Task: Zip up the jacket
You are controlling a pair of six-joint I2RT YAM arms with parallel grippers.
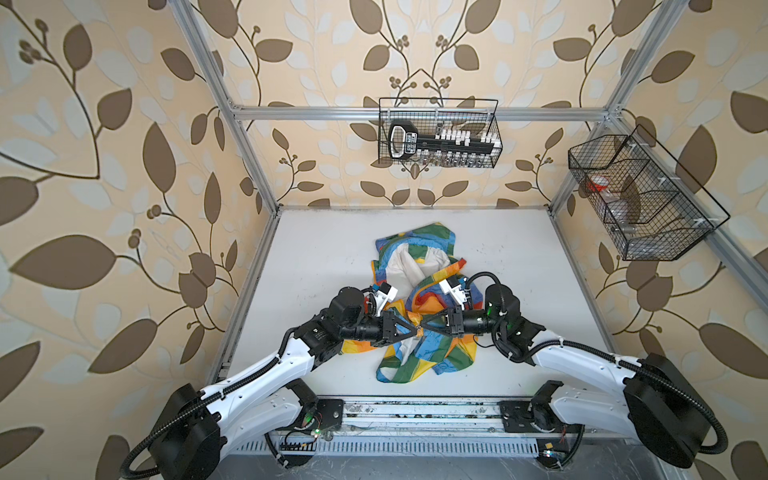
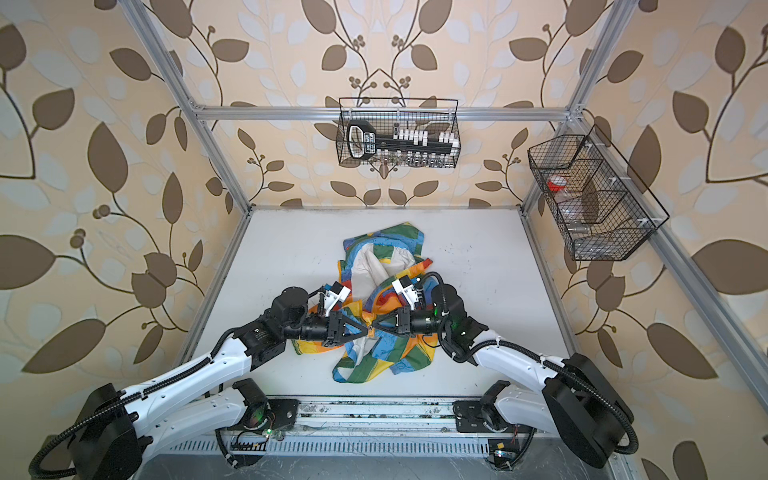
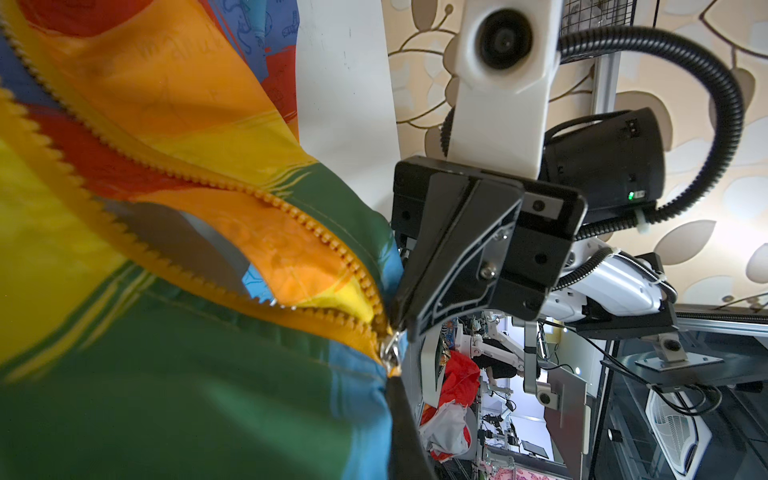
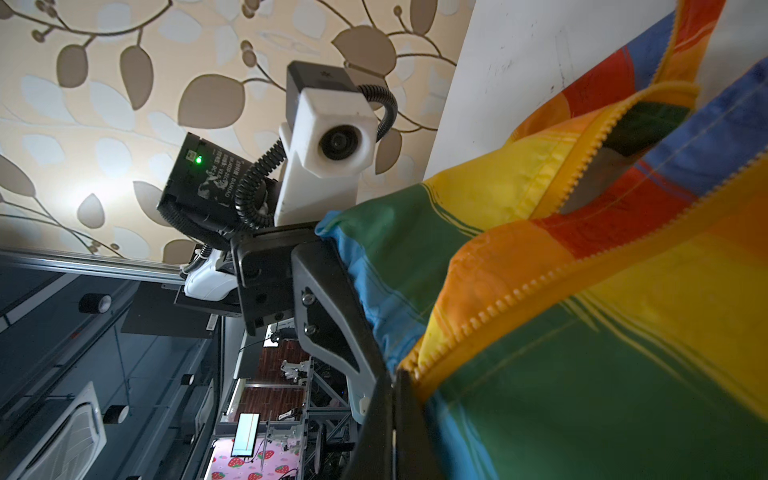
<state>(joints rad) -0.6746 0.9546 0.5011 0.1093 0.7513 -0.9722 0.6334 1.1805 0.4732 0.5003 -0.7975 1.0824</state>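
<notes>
Position: the jacket (image 1: 415, 245) lies crumpled at the middle of the table (image 1: 316, 249), with bare surface to its left, right and far side. Over its near half the left gripper (image 1: 412, 331) and right gripper (image 1: 426, 327) meet tip to tip, each clamped narrow on fabric at the zipper (image 3: 320, 230) base. Beyond the slider (image 3: 390, 353), both toothed edges spread apart.

leaf wallpaper (image 1: 104, 166), alu frame (image 1: 311, 113), white tabletop (image 1: 332, 249)
</notes>
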